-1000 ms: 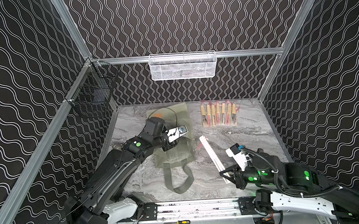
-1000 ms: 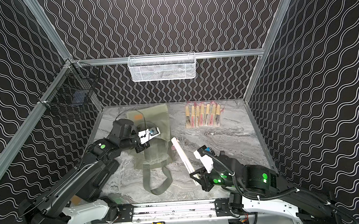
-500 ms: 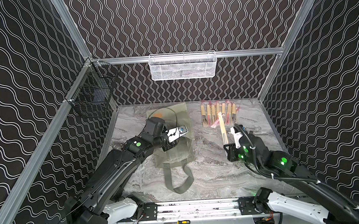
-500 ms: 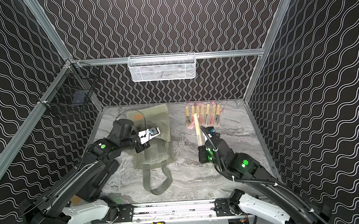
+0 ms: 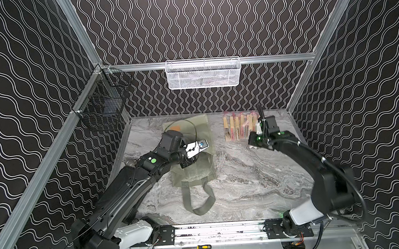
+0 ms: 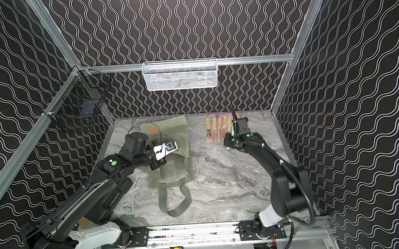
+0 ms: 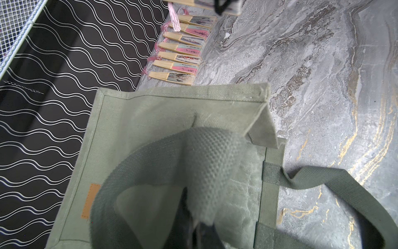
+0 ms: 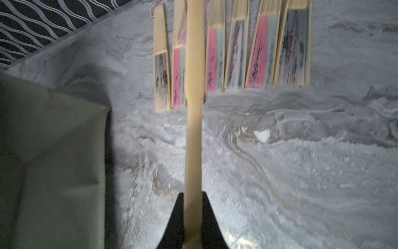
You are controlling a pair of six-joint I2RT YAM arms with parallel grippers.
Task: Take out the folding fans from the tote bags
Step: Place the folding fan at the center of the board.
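Pale wood: the right gripper (image 8: 192, 215) is pinching one closed slim light-wood folding fan (image 8: 193, 97) by its end. It is holding it above the row of pink-and-patterned closed fans (image 5: 235, 130), at the row's end farthest from the soft grey-green fabric tote bag (image 5: 197, 175), probably to extend the row. The left gripper (image 7: 200, 232), jaws pressed together, is gripping the tote's woven strap (image 7: 211, 155), seemingly holding the mouth open.

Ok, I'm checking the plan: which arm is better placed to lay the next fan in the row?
Right. The right gripper is shut on a fan, close beside the row of fans. The left gripper is shut on the strap of the tote bag, away from the row.
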